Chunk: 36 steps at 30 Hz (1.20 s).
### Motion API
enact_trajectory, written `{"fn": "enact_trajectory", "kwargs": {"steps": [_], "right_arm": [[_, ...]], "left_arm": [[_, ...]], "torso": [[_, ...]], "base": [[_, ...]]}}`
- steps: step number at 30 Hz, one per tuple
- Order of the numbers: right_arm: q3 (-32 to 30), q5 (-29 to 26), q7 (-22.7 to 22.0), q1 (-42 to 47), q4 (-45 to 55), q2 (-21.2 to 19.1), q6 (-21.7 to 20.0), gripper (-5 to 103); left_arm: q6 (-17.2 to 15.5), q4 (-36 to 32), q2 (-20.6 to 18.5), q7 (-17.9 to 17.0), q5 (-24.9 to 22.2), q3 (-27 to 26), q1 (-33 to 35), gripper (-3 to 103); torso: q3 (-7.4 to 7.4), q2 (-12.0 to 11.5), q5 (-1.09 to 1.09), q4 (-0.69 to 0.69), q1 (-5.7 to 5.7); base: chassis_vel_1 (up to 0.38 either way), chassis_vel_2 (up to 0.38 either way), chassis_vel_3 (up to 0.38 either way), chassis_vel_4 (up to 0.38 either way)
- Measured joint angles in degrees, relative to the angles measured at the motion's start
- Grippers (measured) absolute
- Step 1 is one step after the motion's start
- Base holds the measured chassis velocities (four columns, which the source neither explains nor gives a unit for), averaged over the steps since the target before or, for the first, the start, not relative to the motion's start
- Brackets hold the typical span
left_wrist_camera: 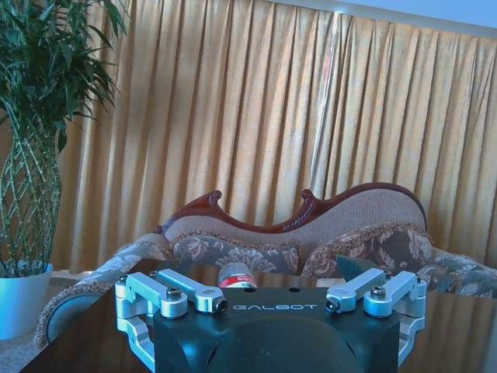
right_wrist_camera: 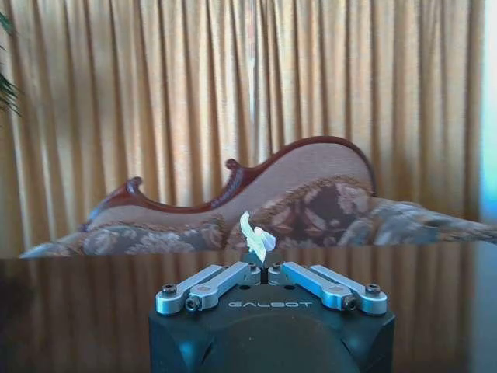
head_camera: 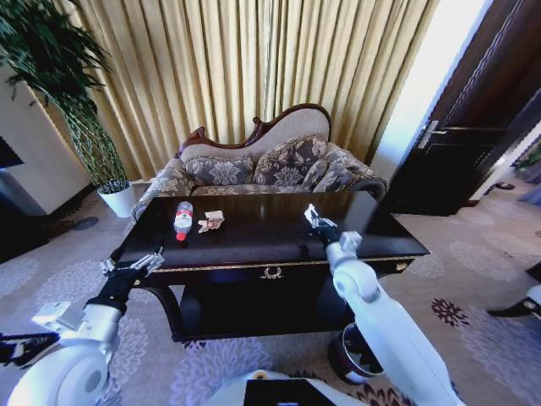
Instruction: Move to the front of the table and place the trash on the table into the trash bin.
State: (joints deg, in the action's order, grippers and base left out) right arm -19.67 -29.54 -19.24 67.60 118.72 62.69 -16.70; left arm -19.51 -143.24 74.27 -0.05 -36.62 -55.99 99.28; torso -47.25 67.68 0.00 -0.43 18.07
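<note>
Right gripper clamped on a tissue wad above the table; left gripper idle at the table's near-left corner.

The right gripper [head_camera: 311,215] sits over the right half of the table [head_camera: 254,241], its fingers [right_wrist_camera: 233,273] drawn together on a white tissue wad [right_wrist_camera: 256,238] that sticks up from between the tips. The left gripper [head_camera: 135,263] hangs just off the near-left corner, fingers [left_wrist_camera: 186,293] spread apart with nothing between them. The bottle [head_camera: 183,219] with its red label lies on the far-left part of the tabletop, the crumpled wrapper [head_camera: 211,222] just beside it, both well apart from the right gripper. The trash bin [head_camera: 355,355] stands on the carpet in front of the table, below the right arm and partly hidden by it.
</note>
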Motion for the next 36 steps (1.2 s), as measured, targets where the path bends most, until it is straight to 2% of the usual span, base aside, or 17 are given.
{"fn": "enact_trajectory", "kwargs": {"steps": [11, 24, 31, 36], "right_arm": [[-7.23, 2.21, 0.28, 11.13, 8.28, 2.12, 0.08, 0], [-8.61, 2.93, 0.33, 14.92, 10.95, 3.78, 0.46, 0], [-8.63, 3.86, 0.41, 16.01, 10.98, 4.37, 1.04, 0], [-8.39, 4.11, 0.44, 15.89, 10.98, 4.57, 1.11, 0]], "left_arm": [[-0.72, 0.00, -1.16, -0.46, -1.31, 0.03, -0.63, 100], [-2.26, 0.00, -1.34, -0.46, -1.09, 0.16, -0.52, 100], [-4.45, 0.00, -2.19, -0.45, 1.59, -0.38, -0.84, 100], [-4.48, 0.00, -2.40, 0.00, 4.22, -0.51, -0.82, 100]], "torso": [[0.00, 0.00, -0.01, 0.00, 0.00], [-0.01, -0.01, -0.01, 0.01, 0.02], [-0.01, 0.00, 0.00, 0.00, 0.01], [-0.01, -0.01, 0.00, 0.00, 0.01]], "base": [[0.000, 0.000, 0.000, 0.000], [0.000, 0.000, 0.000, 0.000], [0.040, -0.038, -0.036, 0.049], [0.049, -0.055, -0.050, 0.051]]}}
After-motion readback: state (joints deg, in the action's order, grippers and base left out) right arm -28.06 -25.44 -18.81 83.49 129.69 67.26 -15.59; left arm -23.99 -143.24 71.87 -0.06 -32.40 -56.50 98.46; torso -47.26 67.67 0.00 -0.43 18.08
